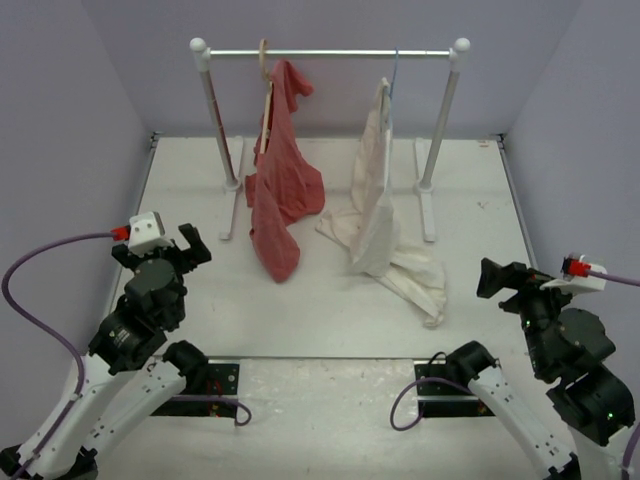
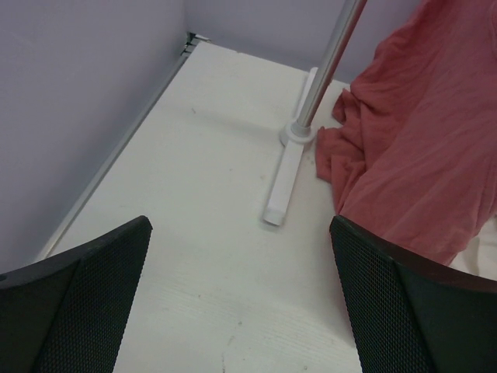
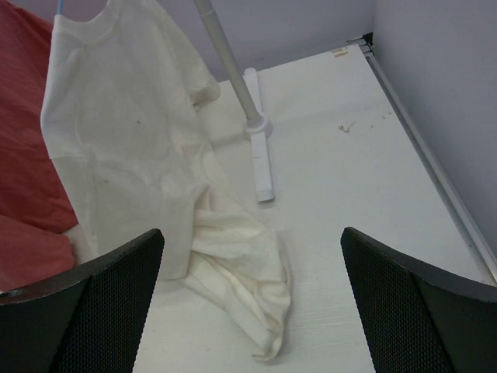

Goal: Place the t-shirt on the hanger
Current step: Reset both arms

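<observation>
The flat white table (image 1: 330, 310) is spread beneath both grippers, and the white-posted garment rack (image 1: 330, 53) is stood ahead of them. The wrinkled cream cloth t-shirt (image 3: 132, 132) is hung ahead and left of the right gripper (image 3: 252, 249), whose jaws are held wide apart and empty, with its hem trailed on the table. A red cloth garment (image 2: 419, 148) is seen ahead and right of the left gripper (image 2: 241, 264), likewise spread and empty. The t-shirt is carried by the thin light-blue wire hanger (image 1: 393, 75).

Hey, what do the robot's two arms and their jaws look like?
The left arm and right arm have black joints on white lower links. Wide black jaws with mesh-textured faces. White wrist cameras carry red plugs feeding purple cables.
</observation>
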